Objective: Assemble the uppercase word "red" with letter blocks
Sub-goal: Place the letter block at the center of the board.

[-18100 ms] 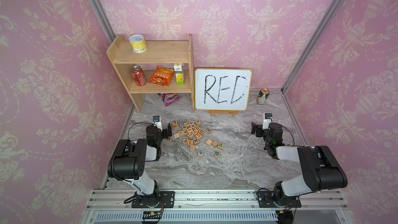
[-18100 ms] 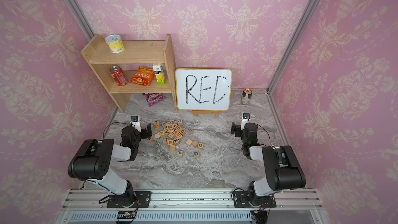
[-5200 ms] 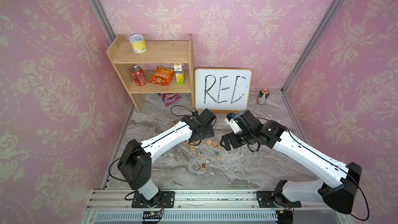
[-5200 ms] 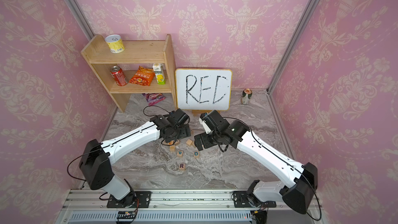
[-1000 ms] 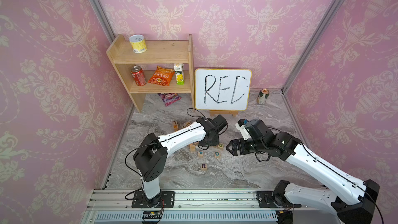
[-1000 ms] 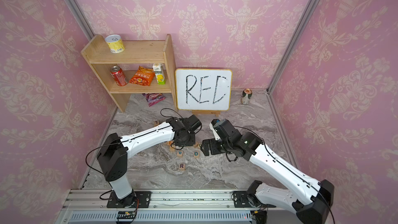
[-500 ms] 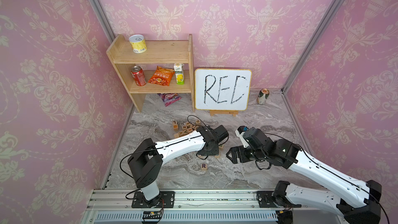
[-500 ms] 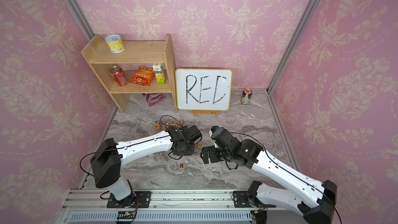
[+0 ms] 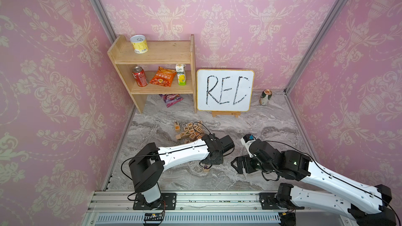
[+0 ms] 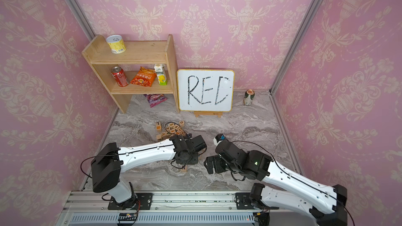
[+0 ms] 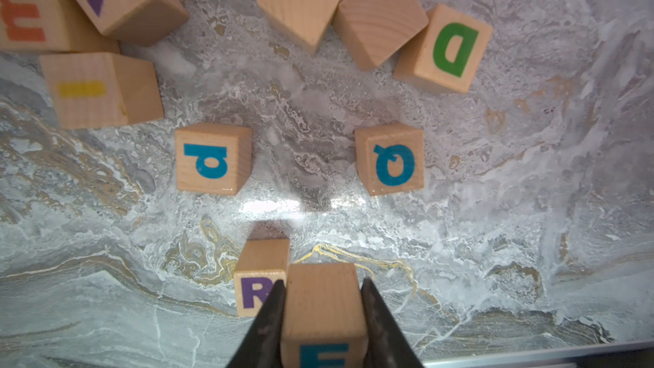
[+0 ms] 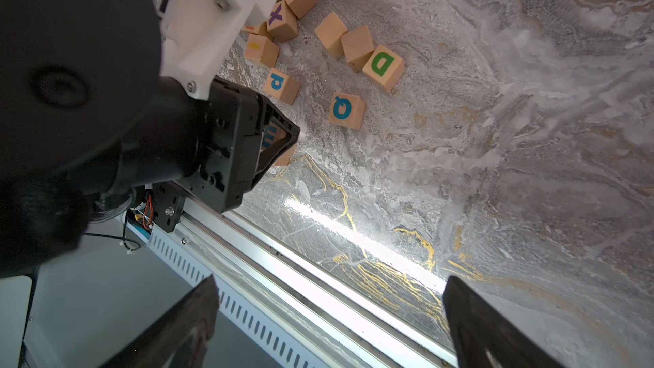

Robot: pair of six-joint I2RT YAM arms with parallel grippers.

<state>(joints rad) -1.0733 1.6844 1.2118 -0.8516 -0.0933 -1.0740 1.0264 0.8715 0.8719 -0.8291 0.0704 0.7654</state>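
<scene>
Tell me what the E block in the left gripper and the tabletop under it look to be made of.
E block: pale wood, seemingly unvarnished, with visible grain lines and a blue printed letter. Tabletop: grey marble pattern with gold veins, glossy judging by the glare stripe. Whether it is real stone or a printed sheet, I cannot tell.

**Pink walls, marble floor**

We see pink damask wallpaper (image 9: 217, 18) on three walls, with grey metal posts (image 9: 97, 7) in the back corners. The floor (image 9: 272, 131) is grey veined marble — glossy, carrying a bright streak of reflected light (image 12: 371, 242). A pale wooden shelf unit (image 9: 169, 51) stands against the back wall.
</scene>
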